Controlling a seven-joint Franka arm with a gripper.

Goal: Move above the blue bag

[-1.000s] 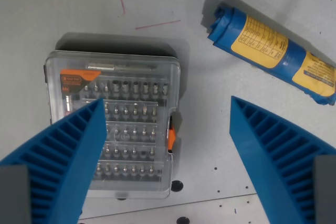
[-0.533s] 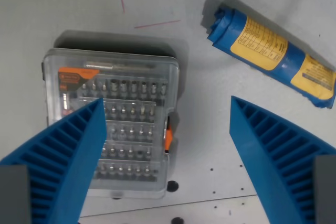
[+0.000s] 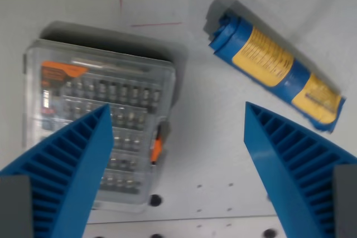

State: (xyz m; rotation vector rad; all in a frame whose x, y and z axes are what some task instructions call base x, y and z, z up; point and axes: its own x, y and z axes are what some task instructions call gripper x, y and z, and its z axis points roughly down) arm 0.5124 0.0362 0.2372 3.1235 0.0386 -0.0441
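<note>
Gripper (image 3: 177, 154), blue ribbed fingers spread wide and empty, hangs over the bare table (image 3: 212, 160) at lower centre. Blue bag (image 3: 274, 72), rolled with yellow labels, lies toward the upper right, long axis slanting down-right; clear screwdriver-bit case (image 3: 97, 126) sits left.

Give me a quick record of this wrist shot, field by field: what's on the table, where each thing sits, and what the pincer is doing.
target: blue bag, rolled up, yellow labels, lying diagonally at the wrist view's upper right
other item: clear screwdriver bit case, closed, orange latch, at the wrist view's left
surface: grey table with thin red lines near the top edge
pincer: pincer open, holding nothing
pincer position: over bare table between case and bag, not yet above the bag
</note>
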